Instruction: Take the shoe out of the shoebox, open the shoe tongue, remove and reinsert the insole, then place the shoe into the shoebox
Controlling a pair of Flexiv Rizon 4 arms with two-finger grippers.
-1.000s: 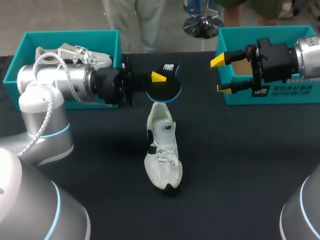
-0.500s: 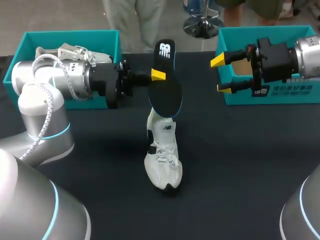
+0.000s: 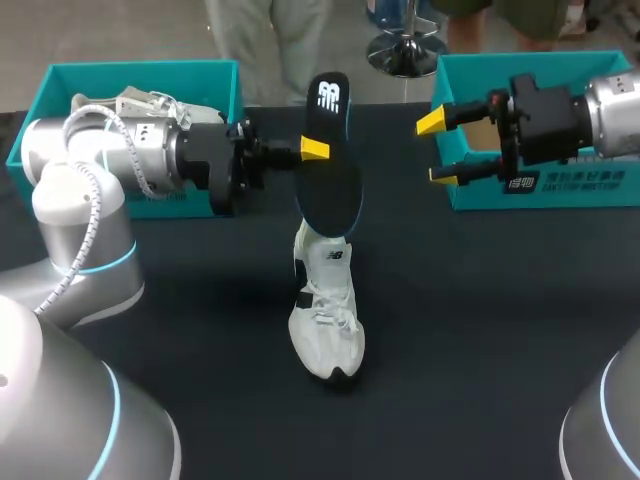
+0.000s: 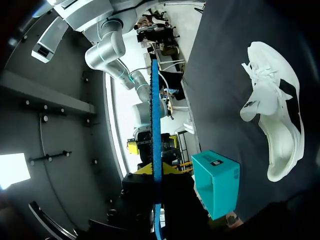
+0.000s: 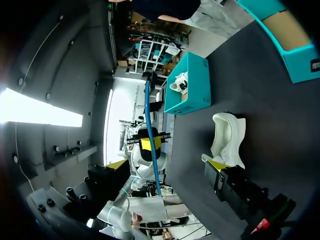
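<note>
Above the shoe [image 3: 325,305], mid-table, the left gripper [image 3: 314,151] was clamped on the insole [image 3: 330,165], with one yellow tip on each side per the left wrist view. Insole was held about level, logo end away from the robot, wide end well above the shoe. It did not touch the collar. Shoe sat on its sole on the table [image 3: 480,330], toe toward the robot, outside both boxes.

Step in hand, as judged: extraction. Recommended procedure for the later reinsertion:
1. Tip insole fwd so wide end points at the toe.
2. Feed down & fwd along the shoe floor, w/o twist.
3. Bring right gripper [image 3: 436,150] over to pin the shoe or lift the tongue, since an unpinned shoe would likely slide.
4. Release only once heel end seats flat.

Pose: left arm was level, entering from the left, wrist axis horiz., in front of the left box [image 3: 140,72]. Right arm was level by the right box [image 3: 560,195], fingers apart, holding nothing, well apart from the shoe.
</note>
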